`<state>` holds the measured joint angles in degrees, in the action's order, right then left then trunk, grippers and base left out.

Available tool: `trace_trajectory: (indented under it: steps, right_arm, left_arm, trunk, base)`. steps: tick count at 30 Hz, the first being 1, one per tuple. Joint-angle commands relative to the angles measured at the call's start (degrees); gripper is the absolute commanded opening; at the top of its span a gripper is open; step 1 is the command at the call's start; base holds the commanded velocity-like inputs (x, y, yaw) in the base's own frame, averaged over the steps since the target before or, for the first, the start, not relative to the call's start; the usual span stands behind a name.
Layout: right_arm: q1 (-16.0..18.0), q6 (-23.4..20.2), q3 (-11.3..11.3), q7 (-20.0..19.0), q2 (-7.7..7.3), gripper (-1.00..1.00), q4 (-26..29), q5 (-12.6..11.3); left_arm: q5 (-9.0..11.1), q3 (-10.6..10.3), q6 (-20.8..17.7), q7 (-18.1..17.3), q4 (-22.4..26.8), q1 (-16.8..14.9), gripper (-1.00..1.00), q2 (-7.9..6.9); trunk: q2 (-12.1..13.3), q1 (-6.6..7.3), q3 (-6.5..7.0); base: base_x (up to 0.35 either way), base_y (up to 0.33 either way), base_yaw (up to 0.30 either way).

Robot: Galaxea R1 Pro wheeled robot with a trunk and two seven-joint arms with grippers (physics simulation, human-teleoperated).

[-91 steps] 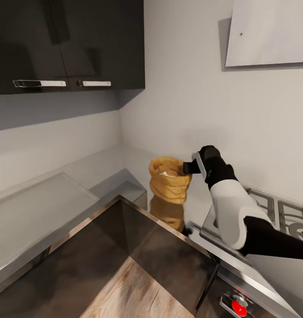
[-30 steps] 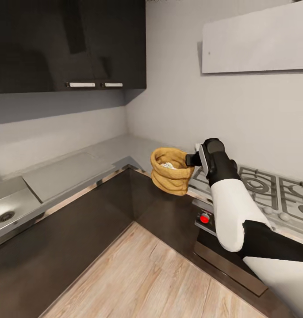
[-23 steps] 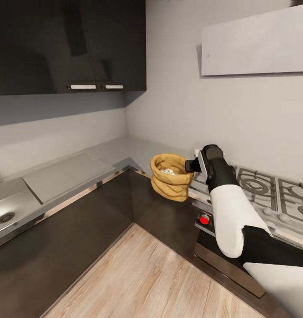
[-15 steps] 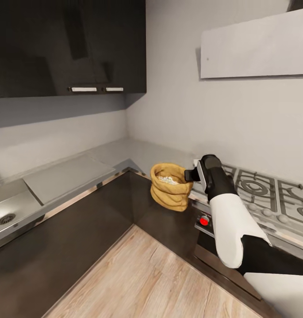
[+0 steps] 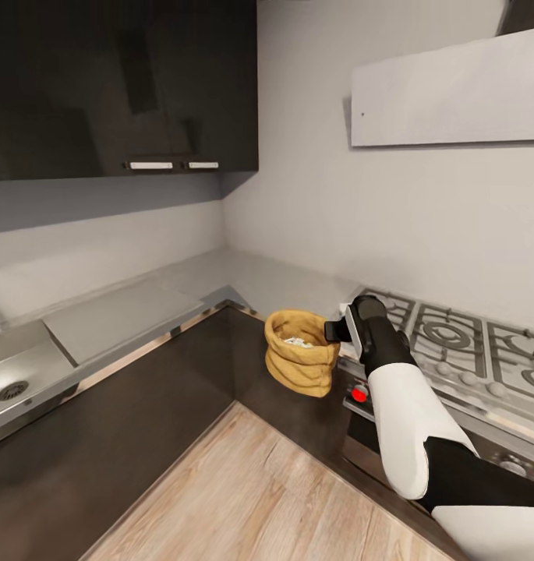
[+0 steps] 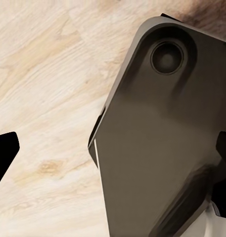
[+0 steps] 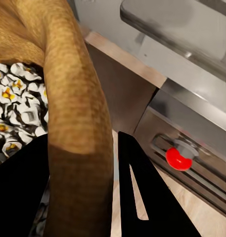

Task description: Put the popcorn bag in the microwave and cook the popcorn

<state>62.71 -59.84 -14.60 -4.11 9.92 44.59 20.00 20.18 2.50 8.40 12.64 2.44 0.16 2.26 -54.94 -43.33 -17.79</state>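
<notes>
The tan popcorn bag hangs in the air in front of the dark cabinet fronts, off the grey countertop. My right gripper is shut on the bag's rolled rim, one dark finger inside and one finger outside. Pale popcorn lies inside the bag. In the left wrist view my left gripper is open over the wooden floor, its fingertips far apart. The microwave is out of view.
A gas hob with a red knob lies just right of the bag. A steel sink is at far left. Dark wall cabinets and a pale hood hang above. Wooden floor lies below.
The bag has come away from the corner countertop in my right gripper and now hangs lower, before the cabinets. The whole view has shifted as the camera drew back, bringing the hob and sink into view.
</notes>
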Motion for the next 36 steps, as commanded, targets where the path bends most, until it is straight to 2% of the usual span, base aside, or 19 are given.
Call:
trace_trajectory:
  steps: [1, 36]
  right_arm:
    - [0.0, -0.2, -0.3, -0.4, 0.07, -1.00, 0.1, 0.5]
    - [0.0, -0.2, -0.3, -0.4, 0.07, -1.00, 0.0, 0.5]
  left_arm:
    - [0.1, 0.2, 0.1, 0.1, 0.1, 0.0, 1.00, 0.02]
    - [0.1, 0.2, 0.1, 0.3, 0.0, 0.0, 1.00, 0.02]
  trunk:
    - [0.0, -0.01, 0.03]
    - [0.0, -0.01, 2.89]
  base:
    - [0.000, 0.000, 0.000]
    - [0.000, 0.000, -0.052]
